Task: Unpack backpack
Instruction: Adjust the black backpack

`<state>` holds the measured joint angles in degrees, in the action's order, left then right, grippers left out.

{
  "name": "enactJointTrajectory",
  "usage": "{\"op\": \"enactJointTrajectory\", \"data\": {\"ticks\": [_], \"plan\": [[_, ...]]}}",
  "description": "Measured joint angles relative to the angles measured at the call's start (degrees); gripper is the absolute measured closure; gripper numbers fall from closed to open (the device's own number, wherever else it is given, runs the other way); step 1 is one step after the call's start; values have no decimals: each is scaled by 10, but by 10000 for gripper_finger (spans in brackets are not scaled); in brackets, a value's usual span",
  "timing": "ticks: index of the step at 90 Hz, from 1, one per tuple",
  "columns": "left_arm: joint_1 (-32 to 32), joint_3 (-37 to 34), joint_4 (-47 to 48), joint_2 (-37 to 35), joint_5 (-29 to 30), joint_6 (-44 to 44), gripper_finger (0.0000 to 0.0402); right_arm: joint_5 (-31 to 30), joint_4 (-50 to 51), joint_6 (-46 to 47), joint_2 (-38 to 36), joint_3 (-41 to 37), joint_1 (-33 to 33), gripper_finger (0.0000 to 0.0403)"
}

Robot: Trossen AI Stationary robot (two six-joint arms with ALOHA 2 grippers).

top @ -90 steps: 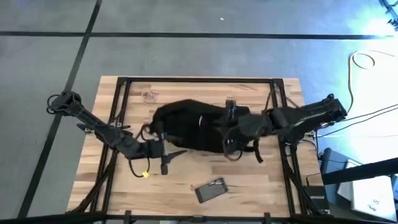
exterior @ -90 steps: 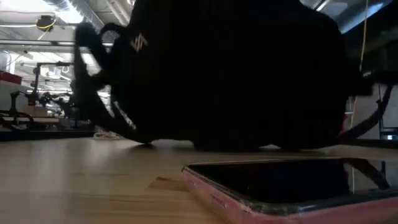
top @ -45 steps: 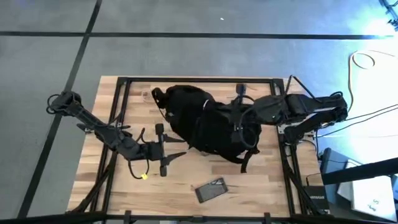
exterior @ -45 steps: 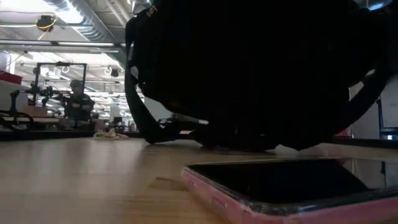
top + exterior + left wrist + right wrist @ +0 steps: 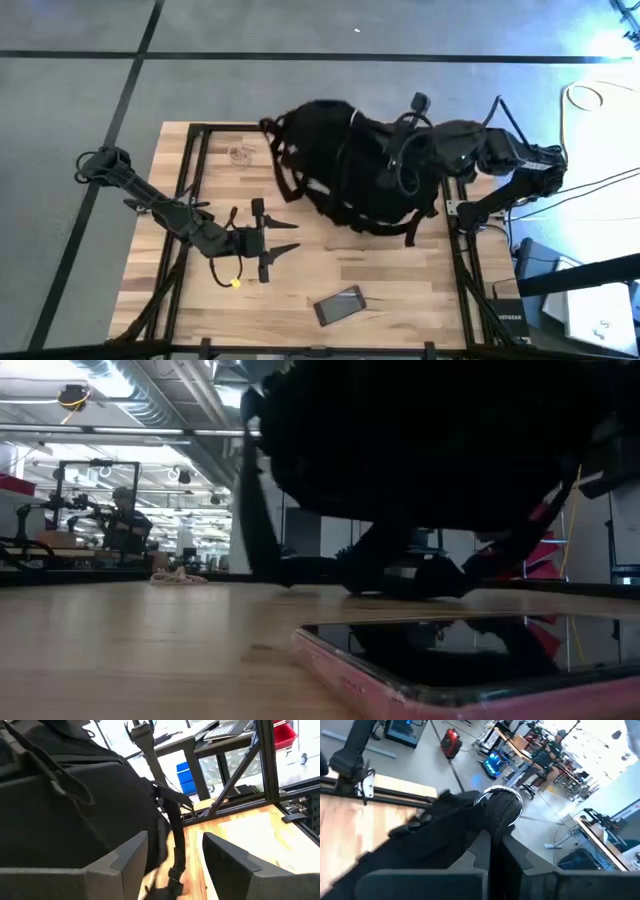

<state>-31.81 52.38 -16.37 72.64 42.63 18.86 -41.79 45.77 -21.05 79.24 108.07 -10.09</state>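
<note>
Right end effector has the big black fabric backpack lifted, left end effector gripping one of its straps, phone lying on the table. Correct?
Not quite: the left end effector is open and empty, apart from the big black fabric backpack, per the high view. The right end effector does hold it lifted; the phone lies on the table.

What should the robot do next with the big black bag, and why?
Probably keep lifting and tipping the backpack. The right gripper is shut on its fabric and holds it off the table; the left gripper waits open beside it.
</note>
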Motion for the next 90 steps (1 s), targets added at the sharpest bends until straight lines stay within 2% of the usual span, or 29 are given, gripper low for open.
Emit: {"op": "enactJointTrajectory", "data": {"ticks": [8,16,32,44,60,72,90], "plan": [[0,0,9,0,0,-5,226,3,8,15,0,7,5,402],[0,0,19,0,0,-8,226,35,36,63,0,8,5,402],[13,0,69,0,0,-39,226,130,123,243,8,-17,4,402],[28,0,108,0,0,-83,226,188,146,345,15,-83,4,402],[38,0,130,0,0,-110,226,283,115,400,19,-207,4,402],[39,0,127,5,0,-111,226,288,52,404,19,-299,4,402],[63,0,126,38,0,-131,226,208,-14,401,20,-357,8,402]]}}
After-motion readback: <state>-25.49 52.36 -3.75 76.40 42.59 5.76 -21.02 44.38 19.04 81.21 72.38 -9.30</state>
